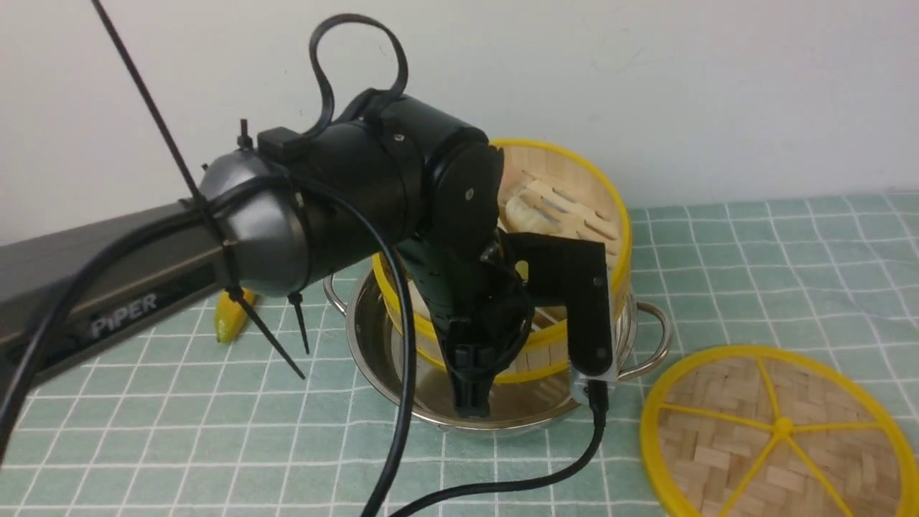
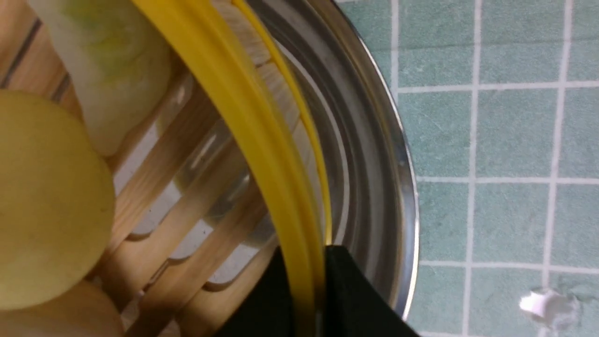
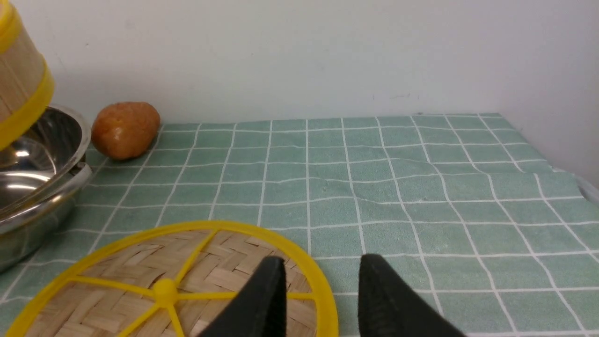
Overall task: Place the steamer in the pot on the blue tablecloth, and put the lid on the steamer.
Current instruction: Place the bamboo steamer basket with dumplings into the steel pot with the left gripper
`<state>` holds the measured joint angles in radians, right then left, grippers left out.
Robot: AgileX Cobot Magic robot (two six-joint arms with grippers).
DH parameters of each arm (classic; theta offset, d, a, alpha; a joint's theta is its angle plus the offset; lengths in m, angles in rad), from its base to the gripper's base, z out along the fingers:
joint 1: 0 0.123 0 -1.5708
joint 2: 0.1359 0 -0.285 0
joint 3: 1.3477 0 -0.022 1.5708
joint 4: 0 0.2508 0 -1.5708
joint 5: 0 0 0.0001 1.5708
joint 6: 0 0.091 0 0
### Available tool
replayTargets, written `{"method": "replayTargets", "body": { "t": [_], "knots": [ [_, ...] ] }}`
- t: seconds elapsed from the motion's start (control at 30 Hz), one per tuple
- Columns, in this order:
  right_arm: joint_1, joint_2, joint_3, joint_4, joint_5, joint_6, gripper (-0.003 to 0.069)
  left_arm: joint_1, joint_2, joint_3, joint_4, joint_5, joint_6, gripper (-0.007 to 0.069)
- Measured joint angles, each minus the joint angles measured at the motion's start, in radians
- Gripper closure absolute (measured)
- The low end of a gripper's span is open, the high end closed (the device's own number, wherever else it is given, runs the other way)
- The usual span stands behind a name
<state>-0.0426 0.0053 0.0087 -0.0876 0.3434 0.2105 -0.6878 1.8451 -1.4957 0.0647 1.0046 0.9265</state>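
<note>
Here, the steamer [image 1: 574, 179] is held tilted over the pot [image 1: 524, 409], its lower edge sunk inside the steel rim; whether the pot's floor is touched cannot be told. The steamer's yellow rim is pinched by the left arm's jaws, one inside the wall and one outside; pale food [image 1: 528, 212] is carried on its slatted floor. The pot is set on the blue tablecloth [image 1: 754, 273]; the lid [image 1: 779, 431] is laid flat on the cloth at four o'clock from the pot, just beside it. The right arm's jaws are spread and held still, nearly level, clear of the lid. A yellow thing [image 1: 233, 319] is half hidden by the left arm [image 1: 108, 287] at nine o'clock from the pot; a brown rounded thing [image 3: 125, 130] is seen near the pot.
</note>
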Motion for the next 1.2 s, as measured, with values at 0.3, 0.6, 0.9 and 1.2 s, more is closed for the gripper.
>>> {"method": "replayTargets", "body": {
  "t": [0.3, 0.6, 0.9, 1.2],
  "knots": [
    [0.000, 0.000, 0.000, 0.000, 0.000, 0.000, 0.0414, 0.055, 0.053, 0.000, -0.044, -0.017, -0.001, 0.0582],
    [0.000, 0.000, 0.000, 0.000, 0.000, 0.000, 0.0414, 0.085, 0.090, -0.001, -0.186, -0.022, 0.085, 0.0582],
    [0.000, 0.000, 0.000, 0.000, 0.000, 0.000, 0.0414, 0.085, 0.123, -0.001, -0.236, -0.045, 0.130, 0.0582],
    [0.000, 0.000, 0.000, 0.000, 0.000, 0.000, 0.0414, 0.085, 0.124, -0.001, -0.222, -0.062, 0.092, 0.0582]
  ]
}}
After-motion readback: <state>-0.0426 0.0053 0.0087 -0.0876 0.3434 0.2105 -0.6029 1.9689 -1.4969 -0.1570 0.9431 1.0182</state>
